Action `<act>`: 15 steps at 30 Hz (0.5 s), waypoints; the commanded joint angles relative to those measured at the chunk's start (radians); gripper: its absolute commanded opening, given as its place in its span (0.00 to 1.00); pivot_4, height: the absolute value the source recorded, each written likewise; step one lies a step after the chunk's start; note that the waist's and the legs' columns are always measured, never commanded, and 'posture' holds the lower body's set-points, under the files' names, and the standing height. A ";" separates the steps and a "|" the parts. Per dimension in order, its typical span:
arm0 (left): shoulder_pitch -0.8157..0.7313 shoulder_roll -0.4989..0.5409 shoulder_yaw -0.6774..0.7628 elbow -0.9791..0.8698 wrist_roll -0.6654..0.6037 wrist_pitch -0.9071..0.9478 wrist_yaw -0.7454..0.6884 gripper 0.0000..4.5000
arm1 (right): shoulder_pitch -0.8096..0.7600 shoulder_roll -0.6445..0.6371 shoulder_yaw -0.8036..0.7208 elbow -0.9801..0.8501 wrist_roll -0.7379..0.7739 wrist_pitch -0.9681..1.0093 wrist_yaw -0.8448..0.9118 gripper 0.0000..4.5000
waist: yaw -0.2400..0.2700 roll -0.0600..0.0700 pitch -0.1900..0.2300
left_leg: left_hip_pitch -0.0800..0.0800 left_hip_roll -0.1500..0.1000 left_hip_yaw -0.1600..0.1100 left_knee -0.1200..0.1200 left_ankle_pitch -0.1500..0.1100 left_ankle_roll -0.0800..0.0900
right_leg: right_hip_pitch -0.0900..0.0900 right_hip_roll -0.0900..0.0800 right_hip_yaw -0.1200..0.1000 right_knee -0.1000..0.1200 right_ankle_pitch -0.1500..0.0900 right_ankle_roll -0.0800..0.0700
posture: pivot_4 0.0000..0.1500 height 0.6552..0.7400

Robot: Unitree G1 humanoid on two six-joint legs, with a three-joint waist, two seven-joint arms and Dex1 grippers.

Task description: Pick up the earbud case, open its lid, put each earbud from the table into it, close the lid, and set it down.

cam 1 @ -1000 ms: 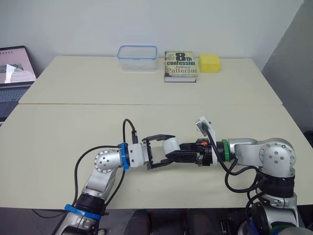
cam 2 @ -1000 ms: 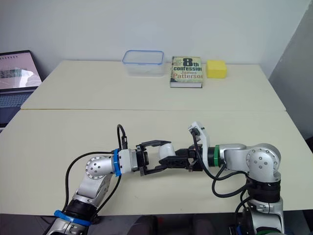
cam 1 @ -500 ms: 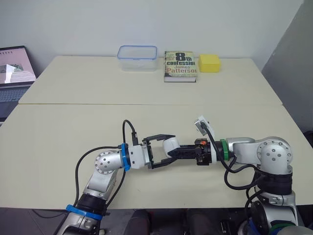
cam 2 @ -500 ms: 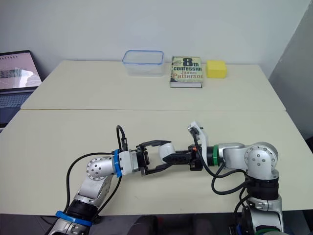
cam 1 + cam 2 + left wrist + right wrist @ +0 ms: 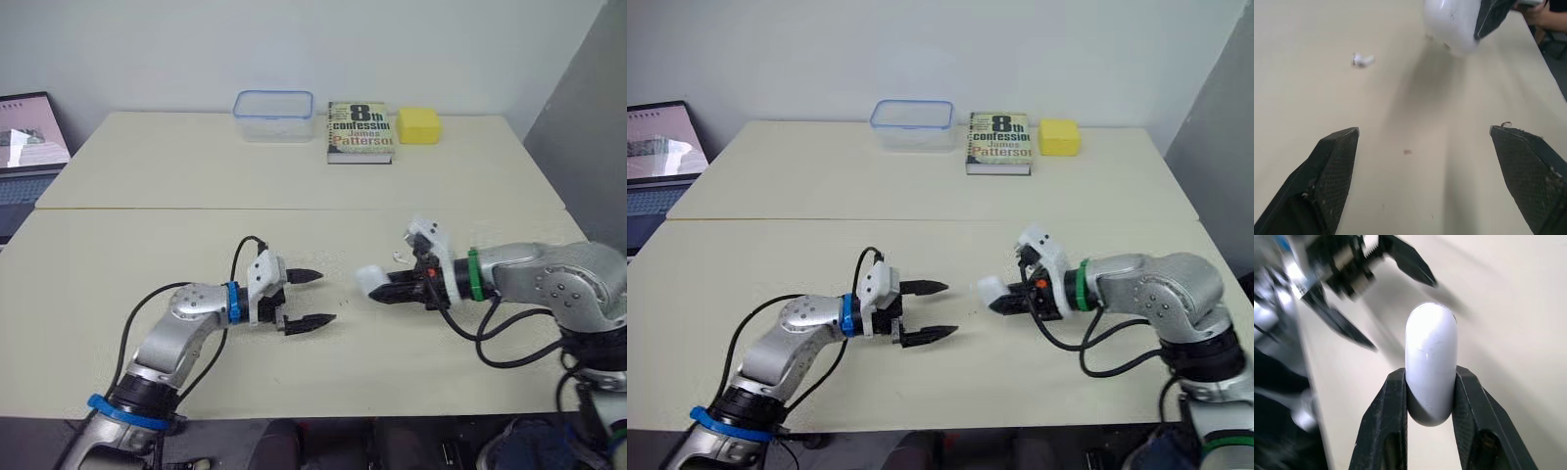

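Earbud case (image 5: 1431, 352): white, smooth and rounded; clamped in the right gripper (image 5: 384, 290), held low over the near table (image 5: 147, 245), right of its middle.
Long axis: lay roughly level, in line with the right jaws; rounded free end pointed toward the robot's left, at the left gripper (image 5: 325, 297). Could not tell which end carried the lid.
Right jaws: pressed against the case's two flat sides, gripping its rear half and leaving the front half exposed.
Left jaws: spread wide apart and empty, tips aimed at the case with a clear gap of bare table between them.
Earbud (image 5: 1362, 59): small and white, lay loose on the table beyond the left jaws, near the case but not touching it.
Open room: bare tabletop ahead of, between and to both sides of the two grippers.
Edges: seam between the near and far tables ran across just beyond the grippers; near edge of the table lay close behind both wrists.
Far table: clear container with a blue rim (image 5: 274, 115), paperback book (image 5: 361, 130) and yellow block (image 5: 418, 125) in a row at the back edge, well apart from the grippers.
Left side: open laptop (image 5: 29, 147) off the table's far left corner.
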 commanded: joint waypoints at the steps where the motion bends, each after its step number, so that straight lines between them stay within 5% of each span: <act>1: -0.049 0.001 -0.004 -0.138 -0.068 0.150 0.012 1.00 | -0.031 -0.094 0.124 -0.074 -0.178 -0.216 0.156 0.18 | -0.002 0.000 0.000 | 0.000 0.000 0.000 0.000 0.000 0.000 | 0.000 0.000 0.000 0.000 0.000 0.000 | 1.00 0.86; 15: -0.210 -0.068 -0.174 -0.202 0.066 0.198 0.045 1.00 | -0.081 -0.077 0.227 -0.068 -0.416 -0.373 0.341 0.18 | -0.002 -0.001 0.000 | 0.000 0.000 0.000 0.001 0.000 0.000 | 0.000 0.000 0.002 0.001 0.000 0.001 | 1.00 0.86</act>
